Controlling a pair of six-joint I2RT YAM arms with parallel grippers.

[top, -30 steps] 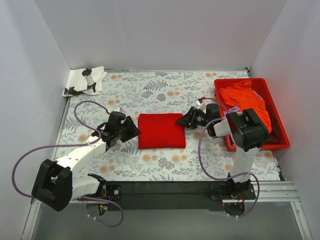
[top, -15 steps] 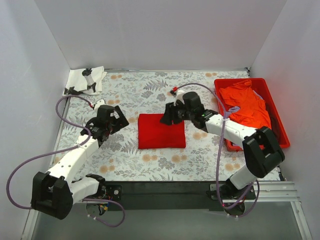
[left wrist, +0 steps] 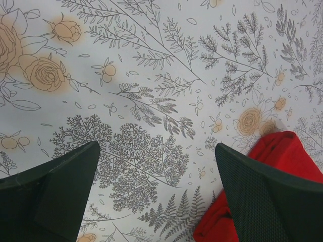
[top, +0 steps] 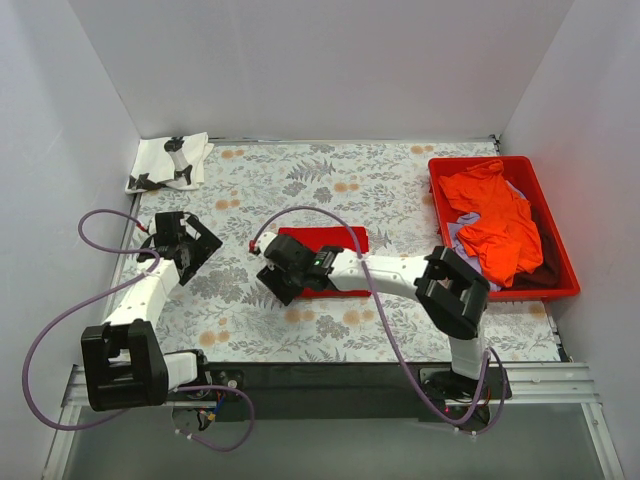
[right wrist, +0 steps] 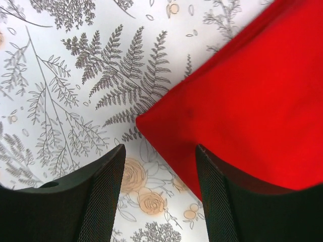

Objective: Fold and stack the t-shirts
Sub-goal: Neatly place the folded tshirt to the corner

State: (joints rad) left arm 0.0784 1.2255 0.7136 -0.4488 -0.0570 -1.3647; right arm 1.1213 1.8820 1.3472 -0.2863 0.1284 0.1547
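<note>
Red t-shirt (right wrist: 262,85) corner sits between the right jaws, part open; left jaws wide above the flowered tablecloth (left wrist: 151,75).

red t-shirt (right wrist: 257,101): matt soft cloth | tray (top: 478,159): glossy red plastic | table cover (left wrist: 151,75): smooth matt print

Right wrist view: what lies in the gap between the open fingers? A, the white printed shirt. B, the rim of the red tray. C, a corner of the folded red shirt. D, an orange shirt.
C: a corner of the folded red shirt reaches into the gap between the open fingers of the right gripper, over the floral tablecloth.
</note>
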